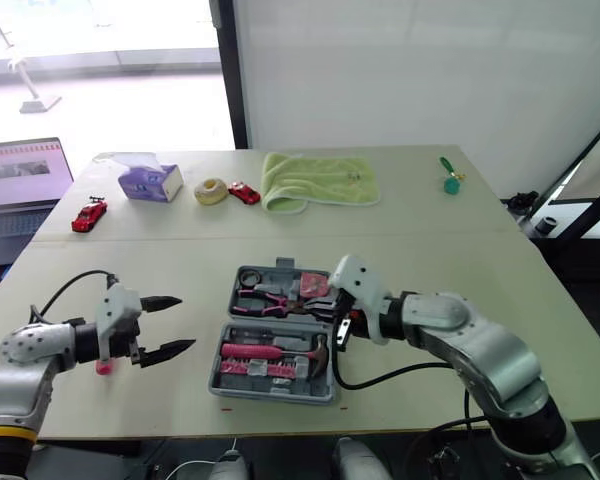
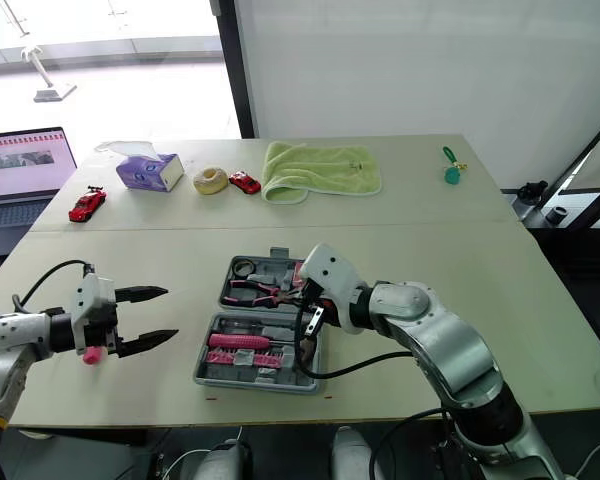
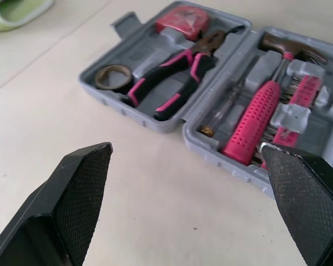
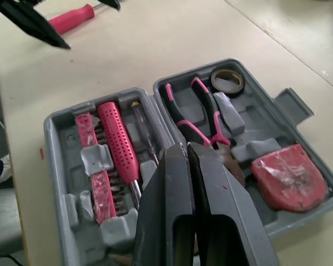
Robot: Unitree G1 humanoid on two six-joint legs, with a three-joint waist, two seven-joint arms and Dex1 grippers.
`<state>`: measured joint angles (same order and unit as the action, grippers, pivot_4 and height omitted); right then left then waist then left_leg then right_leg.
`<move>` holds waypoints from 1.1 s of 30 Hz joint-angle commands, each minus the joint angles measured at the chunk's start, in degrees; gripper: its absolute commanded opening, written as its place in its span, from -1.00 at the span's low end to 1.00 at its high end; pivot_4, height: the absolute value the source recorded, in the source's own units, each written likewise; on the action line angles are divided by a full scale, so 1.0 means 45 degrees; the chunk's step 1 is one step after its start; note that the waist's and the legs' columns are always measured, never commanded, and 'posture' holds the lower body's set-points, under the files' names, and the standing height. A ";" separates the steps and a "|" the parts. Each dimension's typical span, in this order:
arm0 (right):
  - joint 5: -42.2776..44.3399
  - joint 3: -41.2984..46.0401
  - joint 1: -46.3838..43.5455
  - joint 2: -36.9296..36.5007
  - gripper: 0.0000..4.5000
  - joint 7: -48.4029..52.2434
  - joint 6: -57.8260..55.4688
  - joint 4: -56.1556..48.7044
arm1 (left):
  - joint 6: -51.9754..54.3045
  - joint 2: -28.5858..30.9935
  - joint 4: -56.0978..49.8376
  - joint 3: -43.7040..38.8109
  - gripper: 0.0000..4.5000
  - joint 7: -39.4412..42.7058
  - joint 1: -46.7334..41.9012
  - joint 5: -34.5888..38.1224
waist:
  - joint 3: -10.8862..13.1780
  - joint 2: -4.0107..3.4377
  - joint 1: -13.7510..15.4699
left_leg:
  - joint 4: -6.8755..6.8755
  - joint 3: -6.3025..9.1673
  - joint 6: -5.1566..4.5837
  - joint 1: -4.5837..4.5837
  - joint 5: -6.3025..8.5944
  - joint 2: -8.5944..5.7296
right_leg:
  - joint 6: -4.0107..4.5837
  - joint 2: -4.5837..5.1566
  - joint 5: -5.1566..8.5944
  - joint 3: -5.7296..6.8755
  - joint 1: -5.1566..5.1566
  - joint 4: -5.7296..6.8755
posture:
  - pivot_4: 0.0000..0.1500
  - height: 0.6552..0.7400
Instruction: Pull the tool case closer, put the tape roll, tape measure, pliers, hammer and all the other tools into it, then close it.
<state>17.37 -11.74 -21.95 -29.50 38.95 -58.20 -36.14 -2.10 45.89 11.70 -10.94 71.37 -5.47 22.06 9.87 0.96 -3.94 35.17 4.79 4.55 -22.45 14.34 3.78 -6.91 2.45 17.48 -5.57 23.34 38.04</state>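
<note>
The grey tool case [image 1: 272, 391] lies open on the table in front of me. Its far half holds a dark tape roll [image 3: 114, 76], pink-handled pliers [image 3: 177, 77] and a red tape measure [image 3: 183, 19]. The near half holds a pink-handled hammer [image 3: 255, 119], a screwdriver and bits. My right gripper [image 4: 187, 147] is shut with nothing in it, just above the case's middle by the pliers' nose. My left gripper [image 1: 185, 322] is open, left of the case and pointing at it. A pink-handled tool [image 1: 104, 367] lies on the table under the left gripper.
Along the far side of the table lie a green towel [image 1: 320, 180], a purple tissue box [image 1: 150, 182], a cream roll [image 1: 212, 190], two red toy cars [image 1: 244, 192] [image 1: 89, 215] and a green object [image 1: 450, 180]. A laptop [image 1: 20, 190] stands off the left edge.
</note>
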 commanded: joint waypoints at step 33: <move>0.4163 1.0389 0.8961 -0.2141 0.98 0.1417 0.4738 0.0937 | -0.1511 0.0745 0.4353 -0.5056 1.00 -0.2113 0.3508 0.0972 | 0.0057 0.0051 0.0301 | -0.0016 -0.0089 -0.0006 0.0044 0.0010 0.0006 | 0.0079 0.0027 0.0009 -0.0047 -0.0056 -0.0096 | 1.00 1.00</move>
<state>33.86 35.82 18.87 -37.75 46.17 -35.04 -28.59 -12.39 49.98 36.78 -31.09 66.22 9.10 24.30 10.12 1.19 -2.59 35.10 4.39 4.53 -22.27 14.39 3.81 -6.57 2.56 17.52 -5.79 23.09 37.60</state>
